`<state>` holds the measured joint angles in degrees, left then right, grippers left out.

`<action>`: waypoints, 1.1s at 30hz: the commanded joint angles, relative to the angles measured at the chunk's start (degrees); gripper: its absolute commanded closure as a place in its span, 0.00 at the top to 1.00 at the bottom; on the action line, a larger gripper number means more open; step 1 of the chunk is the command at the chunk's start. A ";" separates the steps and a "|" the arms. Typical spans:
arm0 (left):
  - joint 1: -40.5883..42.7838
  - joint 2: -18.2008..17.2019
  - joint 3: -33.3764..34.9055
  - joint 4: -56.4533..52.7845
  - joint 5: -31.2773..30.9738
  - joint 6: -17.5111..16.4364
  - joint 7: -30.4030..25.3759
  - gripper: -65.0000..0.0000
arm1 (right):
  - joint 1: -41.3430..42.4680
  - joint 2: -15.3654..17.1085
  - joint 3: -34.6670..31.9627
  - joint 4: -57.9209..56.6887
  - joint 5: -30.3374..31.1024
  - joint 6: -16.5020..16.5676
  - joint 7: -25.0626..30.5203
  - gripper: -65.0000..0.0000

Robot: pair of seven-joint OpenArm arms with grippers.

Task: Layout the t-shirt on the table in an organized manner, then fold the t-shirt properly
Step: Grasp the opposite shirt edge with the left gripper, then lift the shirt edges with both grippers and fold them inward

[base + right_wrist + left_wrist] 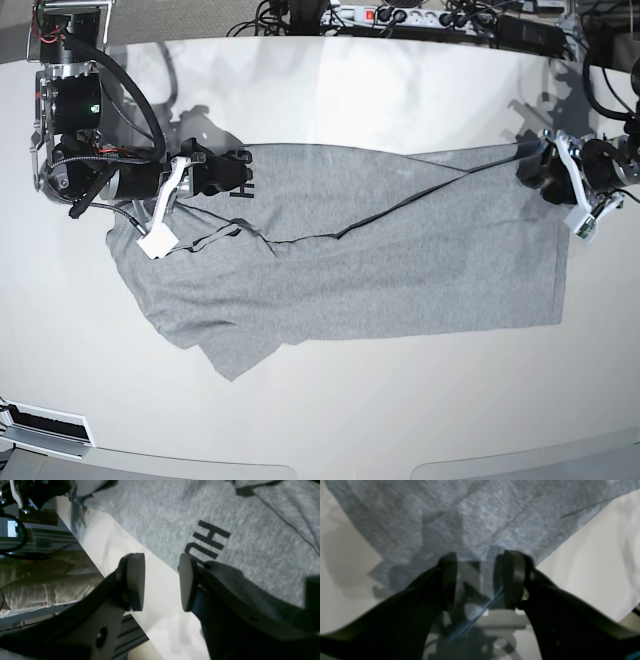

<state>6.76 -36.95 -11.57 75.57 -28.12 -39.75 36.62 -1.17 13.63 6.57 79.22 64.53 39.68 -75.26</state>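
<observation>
Layout step, fold not begun. T-shirt [400, 260] flat across table [320, 420], one panel doubled over along a diagonal, sleeve end rumpled. Left gripper [476, 580] at the hem corner, jaws parted, cloth lying between them; grip or release: cannot tell. Right gripper [162, 581] half open, empty, over the shirt's edge beside black lettering [208, 541]. Next, probably: pinch both far corners, draw the panel flat. Wrist views give jaw gaps; only base view gives overall lie.
</observation>
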 commanded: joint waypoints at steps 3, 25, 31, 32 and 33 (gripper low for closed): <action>-0.68 -0.11 0.39 -2.78 1.29 -0.25 -4.09 0.46 | 0.87 0.52 0.22 0.98 1.31 0.32 0.42 0.36; -8.39 -0.39 0.96 -3.96 0.24 5.60 1.16 0.00 | 0.96 0.55 0.22 0.98 1.25 0.32 -0.11 0.36; -11.26 -0.39 0.96 -3.96 0.31 8.33 0.98 0.00 | 0.96 0.52 0.22 0.98 1.25 0.32 -0.11 0.36; -11.82 -0.39 0.96 -3.96 0.48 8.33 0.92 0.00 | 0.98 0.55 0.22 0.98 1.25 0.32 -0.11 0.36; -12.57 -0.37 0.96 -3.96 0.46 8.31 0.92 0.00 | 0.98 0.52 0.22 0.98 1.25 0.32 -0.09 0.36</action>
<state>-4.64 -36.03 -10.09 70.83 -27.05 -31.70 38.76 -1.13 13.61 6.57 79.22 64.51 39.68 -75.70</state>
